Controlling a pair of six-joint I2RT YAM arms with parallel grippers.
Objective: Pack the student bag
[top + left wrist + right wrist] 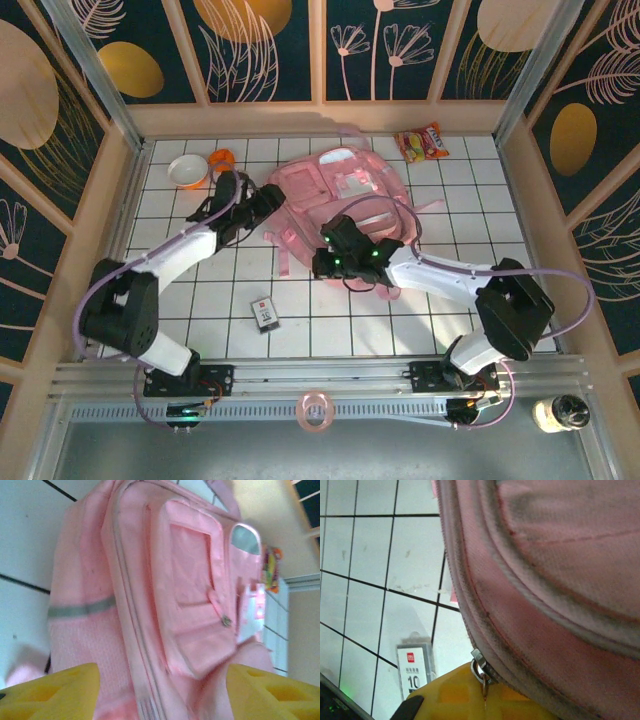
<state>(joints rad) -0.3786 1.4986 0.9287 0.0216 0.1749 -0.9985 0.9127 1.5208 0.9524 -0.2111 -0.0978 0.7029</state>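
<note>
Jaws on the left stand apart facing the student bag [340, 185]; right jaws clamp its edge zipper pull [479, 661].

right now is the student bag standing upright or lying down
Lying down. The student bag rests flat on the tiled table, front pockets facing up, straps trailing over the tiles.

The small box [415, 667] carries a label with a red logo above the number 10.
</note>
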